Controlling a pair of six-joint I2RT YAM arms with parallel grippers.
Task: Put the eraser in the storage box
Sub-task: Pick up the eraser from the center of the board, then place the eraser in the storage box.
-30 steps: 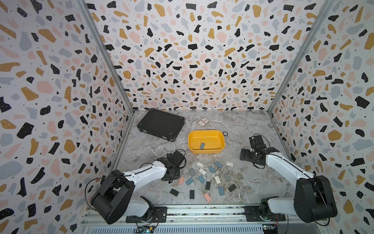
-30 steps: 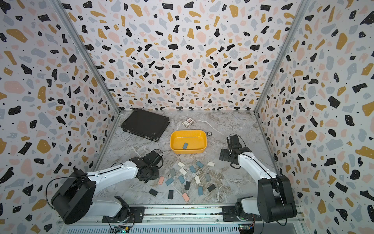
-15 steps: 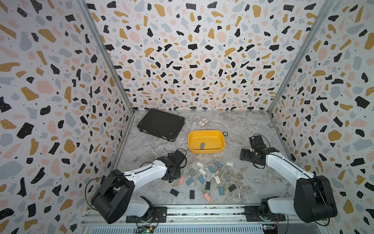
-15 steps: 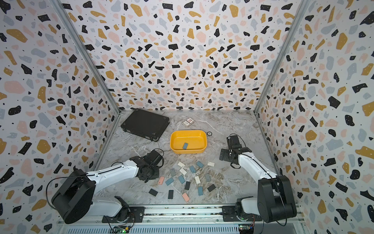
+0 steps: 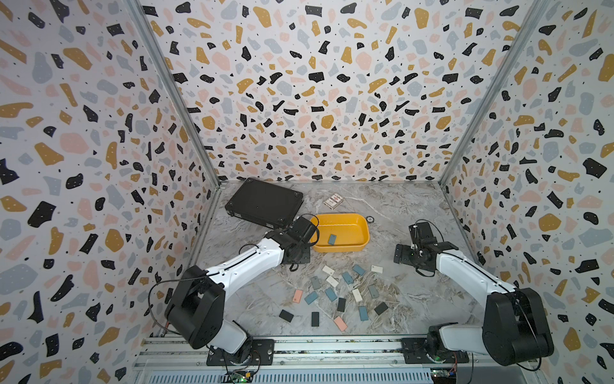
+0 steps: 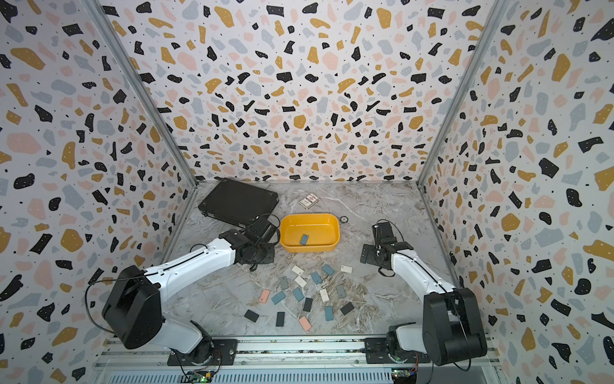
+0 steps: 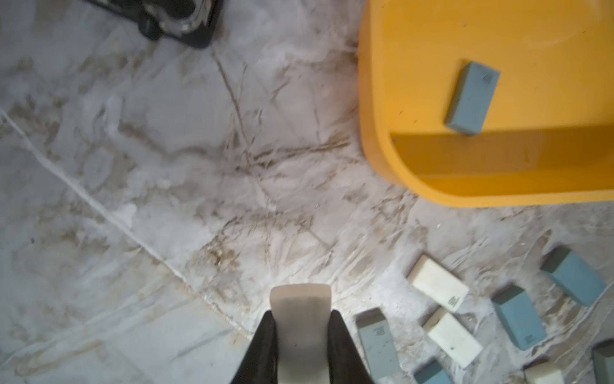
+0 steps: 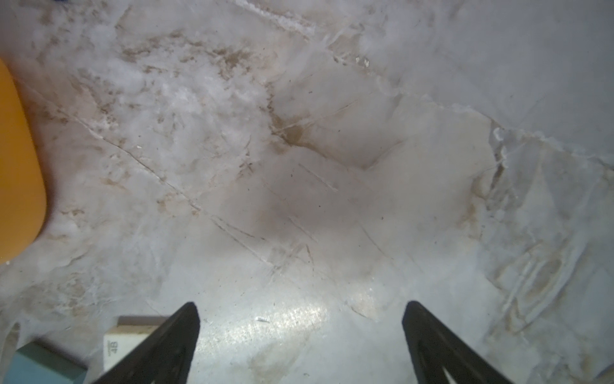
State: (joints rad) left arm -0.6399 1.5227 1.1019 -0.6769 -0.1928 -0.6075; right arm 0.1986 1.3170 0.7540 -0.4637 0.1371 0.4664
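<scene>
Left gripper (image 7: 301, 324) jaws clamped on a white eraser (image 7: 300, 299); right gripper (image 8: 300, 307) jaws wide apart over bare table (image 8: 299, 166). We note the eraser's long axis runs along the fingers (image 7: 262, 349), its free end poking past the tips. Open marble lies ahead. The storage box (image 7: 432, 186) corner is near, off to one side. Loose erasers (image 7: 438, 282) lie beside the held one.

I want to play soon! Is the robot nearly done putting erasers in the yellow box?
Not yet. Done: one blue eraser lies in the yellow box. In hand: the left gripper pinches a white eraser beside the box; the right gripper is open and empty. Left: many erasers on the table.
</scene>
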